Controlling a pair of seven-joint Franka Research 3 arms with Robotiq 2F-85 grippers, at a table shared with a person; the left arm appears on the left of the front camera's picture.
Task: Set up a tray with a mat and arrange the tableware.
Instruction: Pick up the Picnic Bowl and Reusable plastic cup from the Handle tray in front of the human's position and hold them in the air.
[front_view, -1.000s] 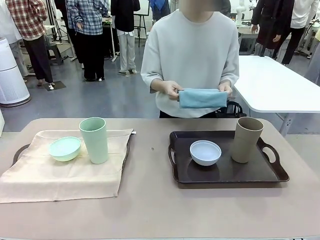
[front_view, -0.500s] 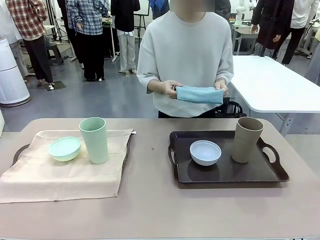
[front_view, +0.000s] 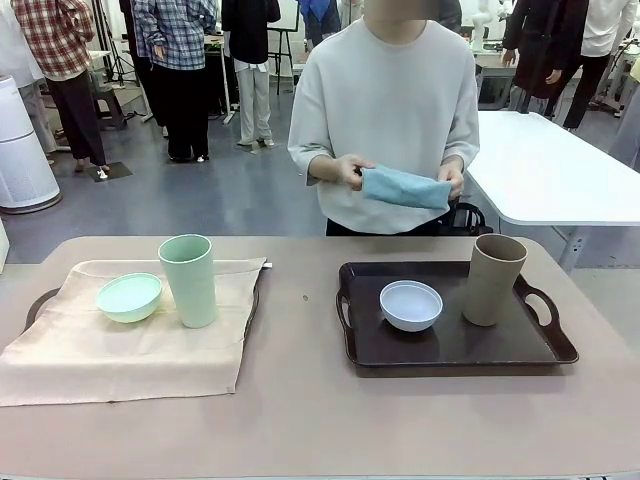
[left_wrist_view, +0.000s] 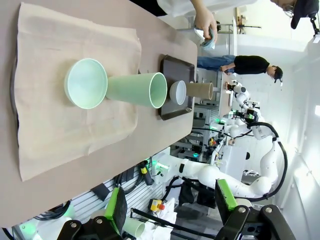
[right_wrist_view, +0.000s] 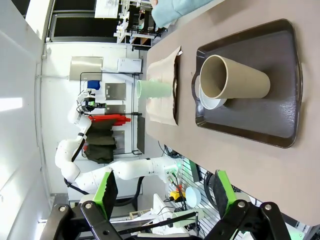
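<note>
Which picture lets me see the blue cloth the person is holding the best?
The front view. There the blue cloth faces the camera, folded, and you can see nearly all of it. The left wrist view shows a tiny far-off bit under a hand. The right wrist view cuts it off at the top edge.

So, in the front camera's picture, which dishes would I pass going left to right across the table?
pale green bowl → tall pale green cup → white bowl → tall tan-brown cup
</note>
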